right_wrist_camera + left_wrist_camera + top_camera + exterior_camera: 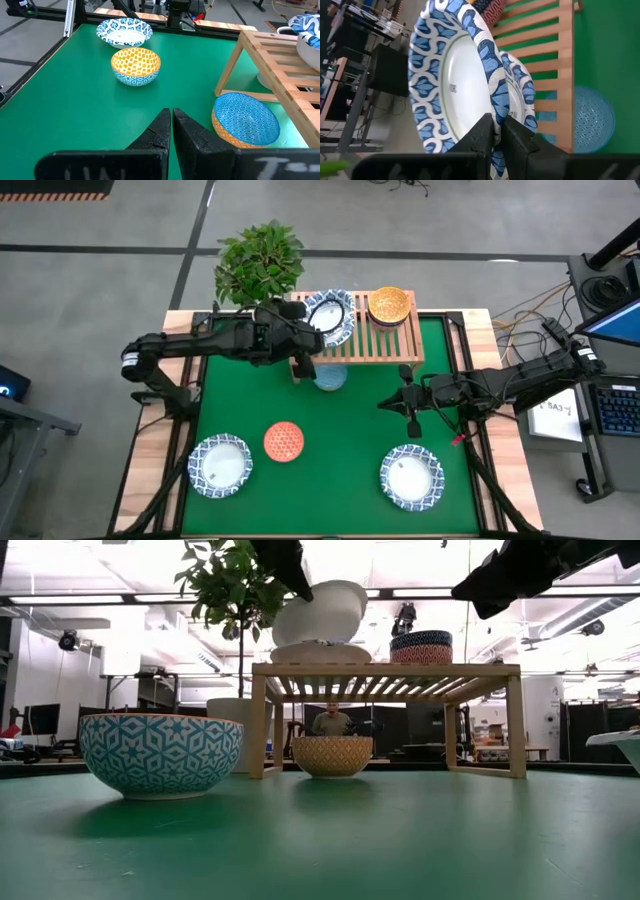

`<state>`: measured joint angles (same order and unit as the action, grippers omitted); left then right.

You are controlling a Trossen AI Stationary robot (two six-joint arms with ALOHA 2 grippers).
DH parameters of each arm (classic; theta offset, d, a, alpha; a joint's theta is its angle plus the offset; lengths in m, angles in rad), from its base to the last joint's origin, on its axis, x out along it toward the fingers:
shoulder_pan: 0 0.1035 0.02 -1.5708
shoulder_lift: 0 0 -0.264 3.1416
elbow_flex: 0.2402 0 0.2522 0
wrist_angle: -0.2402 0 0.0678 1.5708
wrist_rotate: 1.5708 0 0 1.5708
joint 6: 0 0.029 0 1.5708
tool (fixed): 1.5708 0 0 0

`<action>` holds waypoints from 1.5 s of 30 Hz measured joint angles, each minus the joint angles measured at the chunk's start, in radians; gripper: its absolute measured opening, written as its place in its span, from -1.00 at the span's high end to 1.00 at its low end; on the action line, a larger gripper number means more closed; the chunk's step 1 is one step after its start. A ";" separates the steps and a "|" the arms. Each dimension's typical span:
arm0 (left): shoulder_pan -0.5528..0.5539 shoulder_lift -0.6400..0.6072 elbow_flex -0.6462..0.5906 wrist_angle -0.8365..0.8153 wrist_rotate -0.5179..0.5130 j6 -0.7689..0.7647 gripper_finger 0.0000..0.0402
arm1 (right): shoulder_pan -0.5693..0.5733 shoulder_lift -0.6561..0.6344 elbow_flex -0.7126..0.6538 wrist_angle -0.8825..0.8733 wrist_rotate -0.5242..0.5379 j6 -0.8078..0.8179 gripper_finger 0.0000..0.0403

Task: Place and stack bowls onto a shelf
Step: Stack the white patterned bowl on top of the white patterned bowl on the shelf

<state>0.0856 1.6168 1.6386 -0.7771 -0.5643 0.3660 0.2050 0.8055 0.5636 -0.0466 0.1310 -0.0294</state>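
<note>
My left gripper [497, 131] pinches the rim of a white bowl [451, 80], tilted above another white bowl [520, 92] on the shelf [385, 340], for stacking. My right gripper [405, 404], closed and empty, waits over the mat.

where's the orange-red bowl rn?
High view: the orange-red bowl sits on the green mat's left-front area, just right of a wide white bowl and well in front of the shelf.

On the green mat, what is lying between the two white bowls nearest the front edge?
In the high view, only the orange-red bowl sits between the left white bowl and the right white bowl, closer to the left one.
</note>
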 joint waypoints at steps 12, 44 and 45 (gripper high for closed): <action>0.005 0.028 0.000 0.000 -0.006 0.018 0.78 | 0.000 0.000 0.000 0.000 0.000 -0.009 0.96; -0.006 0.017 0.207 -0.083 0.294 -0.143 0.25 | 0.000 0.000 0.000 -0.001 0.000 -0.008 0.96; -0.007 0.017 0.191 -0.070 0.290 -0.142 0.30 | 0.000 0.000 0.000 -0.001 0.000 -0.008 0.96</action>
<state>0.0784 1.6337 1.8296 -0.8472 -0.2746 0.2237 0.2050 0.8055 0.5636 -0.0471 0.1310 -0.0372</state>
